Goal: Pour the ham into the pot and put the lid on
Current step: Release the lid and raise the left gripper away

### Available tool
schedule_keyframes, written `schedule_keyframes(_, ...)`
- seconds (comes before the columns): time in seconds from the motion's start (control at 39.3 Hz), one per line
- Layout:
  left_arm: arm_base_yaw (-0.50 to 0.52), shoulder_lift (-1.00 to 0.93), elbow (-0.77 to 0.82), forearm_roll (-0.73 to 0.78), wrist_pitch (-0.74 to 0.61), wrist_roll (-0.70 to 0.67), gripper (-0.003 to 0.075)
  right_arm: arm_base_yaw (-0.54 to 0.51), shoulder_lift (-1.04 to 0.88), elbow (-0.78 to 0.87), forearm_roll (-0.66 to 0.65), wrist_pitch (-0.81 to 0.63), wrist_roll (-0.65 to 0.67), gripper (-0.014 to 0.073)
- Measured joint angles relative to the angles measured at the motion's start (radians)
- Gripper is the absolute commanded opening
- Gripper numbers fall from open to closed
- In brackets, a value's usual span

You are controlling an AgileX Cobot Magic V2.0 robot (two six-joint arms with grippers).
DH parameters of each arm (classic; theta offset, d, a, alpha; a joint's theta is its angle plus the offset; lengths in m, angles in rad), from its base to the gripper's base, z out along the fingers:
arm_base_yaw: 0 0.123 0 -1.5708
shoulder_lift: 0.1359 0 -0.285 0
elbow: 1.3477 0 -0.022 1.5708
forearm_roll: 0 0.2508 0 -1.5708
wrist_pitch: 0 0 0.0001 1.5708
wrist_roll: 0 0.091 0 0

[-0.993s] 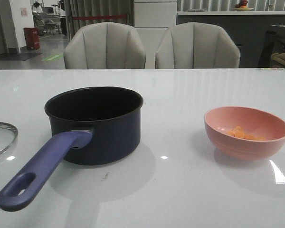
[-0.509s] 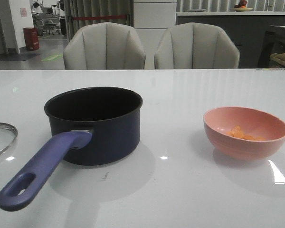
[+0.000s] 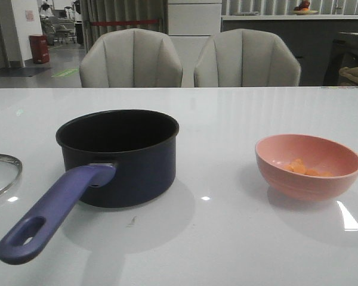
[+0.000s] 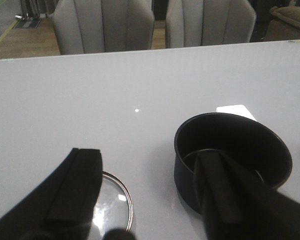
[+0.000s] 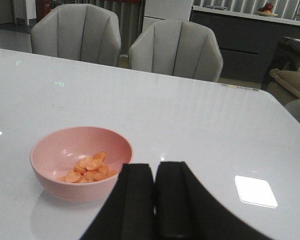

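Observation:
The dark navy pot stands left of centre on the white table, its blue-purple handle pointing toward the front edge. The ham lies as small orange pieces in a pink bowl at the right. The glass lid lies flat at the left edge, only partly in view. In the left wrist view my left gripper is open and empty above the table, between the lid and the pot. In the right wrist view my right gripper is shut and empty, beside the bowl of ham.
Two grey chairs stand behind the table's far edge. Neither arm shows in the front view.

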Motion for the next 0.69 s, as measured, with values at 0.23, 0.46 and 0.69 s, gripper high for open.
schedule_keyframes(0.23, -0.058, -0.011, 0.045, 0.008, -0.023, 0.0, 0.0437, 0.0, 0.0, -0.003, 0.018, -0.174, 0.003, 0.0148)
schedule_keyframes(0.46, -0.06, -0.011, 0.06, 0.008, -0.054, 0.0, 0.0437, 0.0, 0.111, -0.21, 0.065, 0.07, 0.009, 0.0148)
schedule_keyframes(0.69, -0.06, -0.011, 0.06, 0.008, -0.073, 0.0, 0.0437, 0.0, 0.251, -0.283, 0.12, 0.265, 0.009, 0.0148)
